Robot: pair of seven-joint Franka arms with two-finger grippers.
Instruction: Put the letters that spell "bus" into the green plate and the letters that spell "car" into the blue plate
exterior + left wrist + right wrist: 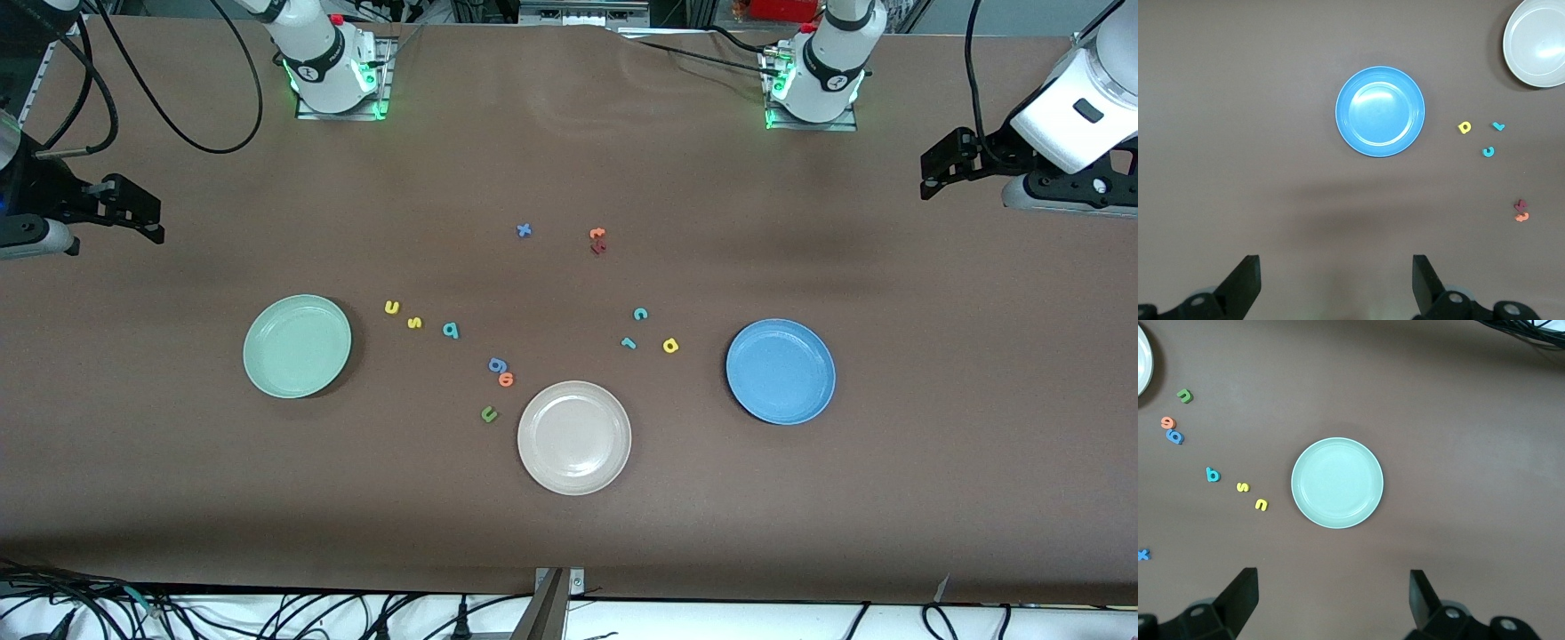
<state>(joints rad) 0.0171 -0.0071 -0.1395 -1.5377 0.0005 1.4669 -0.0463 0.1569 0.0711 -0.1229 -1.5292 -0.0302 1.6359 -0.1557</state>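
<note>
The green plate (297,346) lies toward the right arm's end of the table, empty. Beside it sit a yellow u (392,308), a yellow s (414,323) and a teal b (451,331). The blue plate (781,371) lies toward the left arm's end, also empty, with a teal c (640,314), a teal r (629,343) and a yellow a (670,346) beside it. My right gripper (147,218) hangs open high over the table's end by the green plate (1337,483). My left gripper (929,173) hangs open high by the blue plate (1380,111). Neither holds anything.
A beige plate (574,436) lies between the two plates, nearer the front camera. Beside it are a blue g (497,364), an orange letter (507,380) and a green u (489,414). Nearer the bases lie a blue x (524,231), an orange t (597,234) and a dark red letter (598,248).
</note>
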